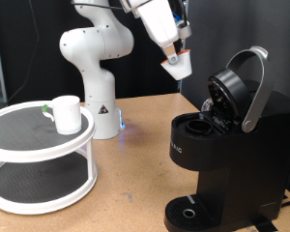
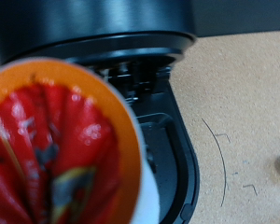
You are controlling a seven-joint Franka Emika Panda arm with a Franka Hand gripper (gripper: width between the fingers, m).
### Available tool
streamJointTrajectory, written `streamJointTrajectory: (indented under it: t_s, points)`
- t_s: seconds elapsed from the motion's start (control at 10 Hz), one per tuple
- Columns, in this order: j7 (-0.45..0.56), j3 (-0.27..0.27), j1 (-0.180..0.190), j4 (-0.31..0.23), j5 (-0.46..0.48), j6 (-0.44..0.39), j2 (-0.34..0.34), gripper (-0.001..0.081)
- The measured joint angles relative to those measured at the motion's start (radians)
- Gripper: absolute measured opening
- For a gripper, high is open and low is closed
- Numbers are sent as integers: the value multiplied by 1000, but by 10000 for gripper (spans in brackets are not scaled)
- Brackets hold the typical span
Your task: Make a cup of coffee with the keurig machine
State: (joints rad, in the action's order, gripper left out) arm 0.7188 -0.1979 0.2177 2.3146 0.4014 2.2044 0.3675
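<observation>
Gripper (image 1: 177, 60) up at top center is pinching a coffee pod (image 1: 176, 67), light, thin-walled, probably crushable, so best held by its sides, just above the open-lidded keurig machine (image 1: 220, 145); the cup (image 1: 66, 113) sits on the white two-tier stand (image 1: 39, 159) at left.

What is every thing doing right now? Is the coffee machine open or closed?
keurig machine: lid up, pod chamber open and empty.
pod: held in the gripper, above the machine, not yet in; its red-orange top covers the lower left of the wrist view.
gripper: shut on the pod, in the air.
cup: upright on the top tier of the round white stand, away from the machine.
drip tray: nothing on it.
</observation>
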Motion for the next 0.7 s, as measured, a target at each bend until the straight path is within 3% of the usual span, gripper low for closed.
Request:
streamJointTrajectory:
  t_s: [0.2,0.5,0.7]
  points:
    - [-21,8,-4,-15,-1,0,-21,80]
    - [195,-28,20,-13,115,-55,-26,80]
    - [226,-28,22,-17,120,-87,-42,80]
